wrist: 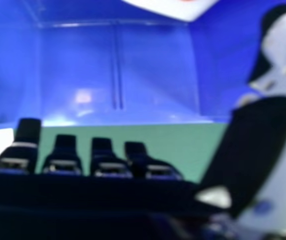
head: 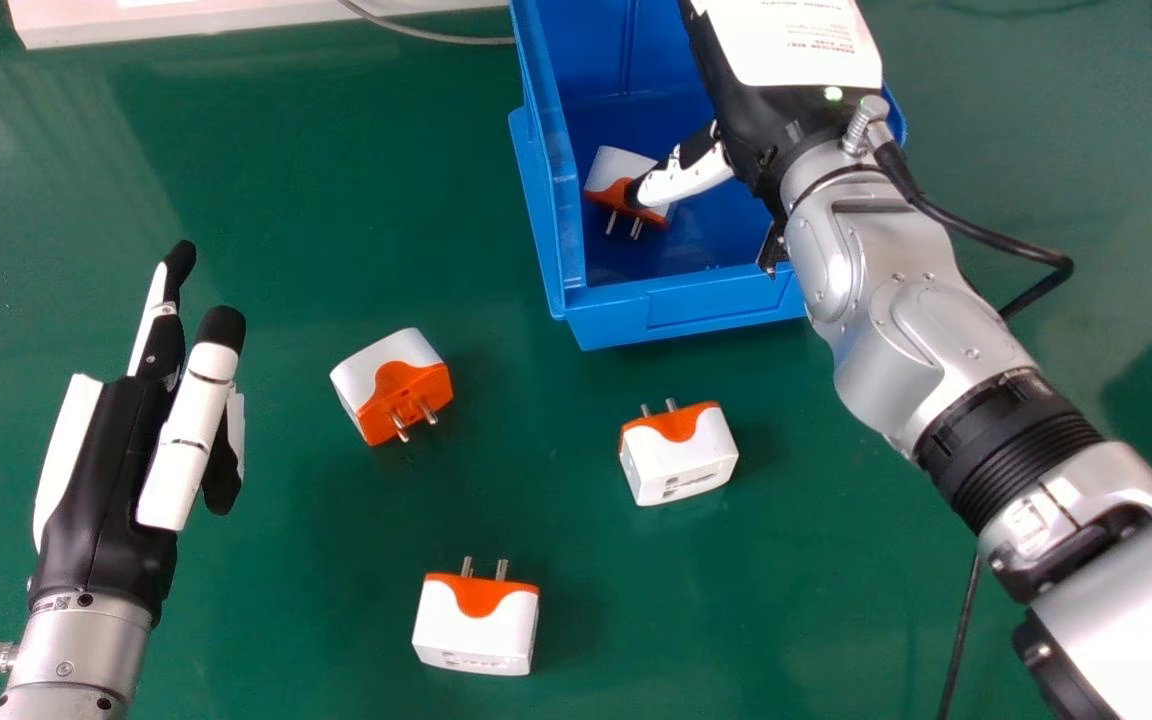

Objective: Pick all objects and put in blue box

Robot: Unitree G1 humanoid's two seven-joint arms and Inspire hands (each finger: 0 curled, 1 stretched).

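My right hand (head: 751, 125) is over the blue box (head: 711, 310), its thumb extended across a white and orange plug adapter (head: 620, 170) inside. Contact between them cannot be told. In the right hand view, my right hand (wrist: 102, 152) is open, with no object between fingers and thumb; the adapter (wrist: 183, 7) lies beyond, inside the box (wrist: 155, 70). Three more adapters rest on the green table: one left of centre (head: 392, 385), one below the box (head: 678, 455) and one near the bottom (head: 476, 625). My left hand (head: 101, 465) is empty at the left.
A white object (head: 236, 18) lies along the table's far left edge, with a grey cable (head: 426, 34) running from it towards the box. Green table surface (head: 336, 230) spreads between my left hand and the box. A black cable hangs beside my right forearm.
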